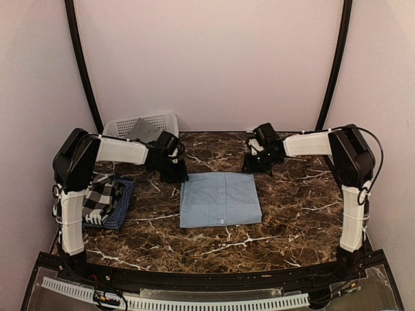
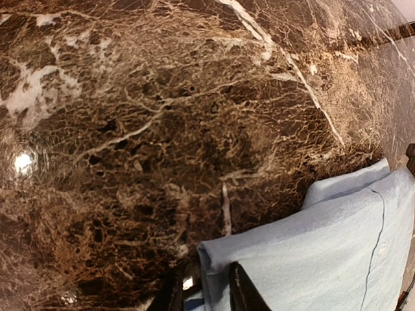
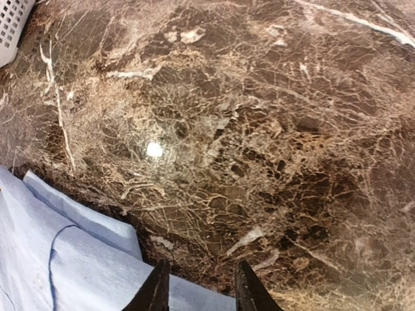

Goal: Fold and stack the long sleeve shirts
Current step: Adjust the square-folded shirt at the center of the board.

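Note:
A light blue long sleeve shirt lies folded into a flat rectangle at the middle of the table. My left gripper is at its far left corner; in the left wrist view the gripper is partly open at that corner of the shirt, the cloth loose at the fingers. My right gripper is at the far right corner. In the right wrist view it stands open, and the edge of the shirt lies loose under its fingers.
A black-and-white checked shirt lies folded on a dark blue one at the left edge of the marble table. A white lattice basket with a grey shirt stands at the back left.

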Controlling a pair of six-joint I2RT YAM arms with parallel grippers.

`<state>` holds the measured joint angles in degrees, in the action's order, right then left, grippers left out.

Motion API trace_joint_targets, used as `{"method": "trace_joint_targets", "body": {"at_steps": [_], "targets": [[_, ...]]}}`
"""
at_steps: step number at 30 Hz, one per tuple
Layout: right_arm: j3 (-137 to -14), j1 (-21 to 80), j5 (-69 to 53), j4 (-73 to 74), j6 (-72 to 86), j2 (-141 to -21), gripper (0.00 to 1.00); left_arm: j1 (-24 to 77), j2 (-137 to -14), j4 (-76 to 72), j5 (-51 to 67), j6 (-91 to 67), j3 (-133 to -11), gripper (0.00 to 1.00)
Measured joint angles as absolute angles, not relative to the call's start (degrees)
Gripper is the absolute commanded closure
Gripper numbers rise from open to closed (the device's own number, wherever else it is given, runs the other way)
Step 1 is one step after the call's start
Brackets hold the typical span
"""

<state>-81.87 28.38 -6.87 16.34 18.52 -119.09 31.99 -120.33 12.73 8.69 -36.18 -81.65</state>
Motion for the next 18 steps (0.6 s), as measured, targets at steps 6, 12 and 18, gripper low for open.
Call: {"method": "trace_joint_targets", "body": {"at_steps": [6, 12, 18], "targets": [[-81.34, 28.80, -6.02, 18.61, 17.80, -112.07, 0.57, 31.99, -118.63, 15.88, 7.42, -35.51, -82.08, 0.61], [-76.77, 32.80, -5.21, 18.55, 17.65, -102.56, 0.54, 31.97, -110.98, 16.47, 7.94, -35.62, -78.35, 0.53], [-70.65, 39.64, -4.84, 19.11, 19.25, -100.62, 0.55, 31.97, -103.79, 15.16, 13.28, -36.73, -70.61, 0.46]]}}
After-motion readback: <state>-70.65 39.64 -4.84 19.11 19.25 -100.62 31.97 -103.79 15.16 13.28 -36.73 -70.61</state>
